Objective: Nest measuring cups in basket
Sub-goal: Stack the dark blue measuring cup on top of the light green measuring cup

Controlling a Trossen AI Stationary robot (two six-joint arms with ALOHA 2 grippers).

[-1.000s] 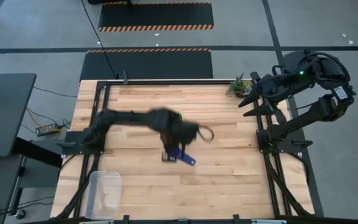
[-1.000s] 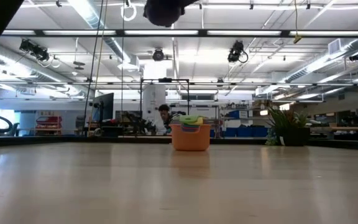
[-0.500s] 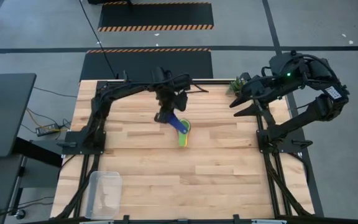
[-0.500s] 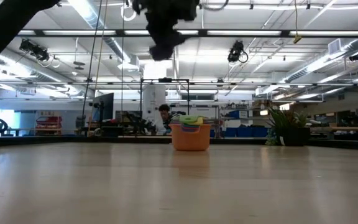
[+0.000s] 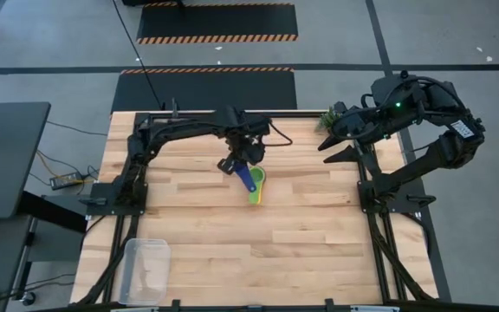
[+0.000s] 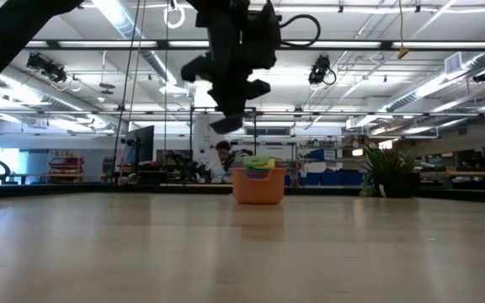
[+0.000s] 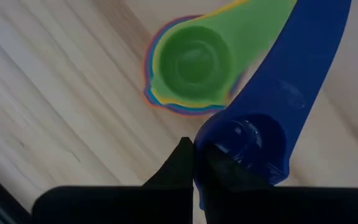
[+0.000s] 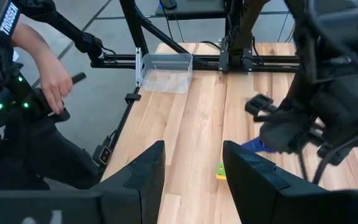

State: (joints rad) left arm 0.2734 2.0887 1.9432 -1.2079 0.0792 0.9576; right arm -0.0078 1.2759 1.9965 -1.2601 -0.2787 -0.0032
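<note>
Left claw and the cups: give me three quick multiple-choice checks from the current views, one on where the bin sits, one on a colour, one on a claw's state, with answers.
1. Where is the clear bin?
A. Near table corner on the left arm's side
B. Under the left claw
C. Beside the plant

2. What colour is the cup held by the left claw?
A. Red
B. Dark blue
C. Yellow

3. How is the right claw?
A. Shut on a cup
B. Shut on nothing
C. Open, holding nothing

Answers:
1: A, the high view shows the bin at the near left corner, far from the cup stack.
2: B, the left wrist view shows the dark blue cup pinched in the claw, above the green cup topping the stack.
3: C, the right wrist view shows its fingers spread with only bare table between them.
</note>
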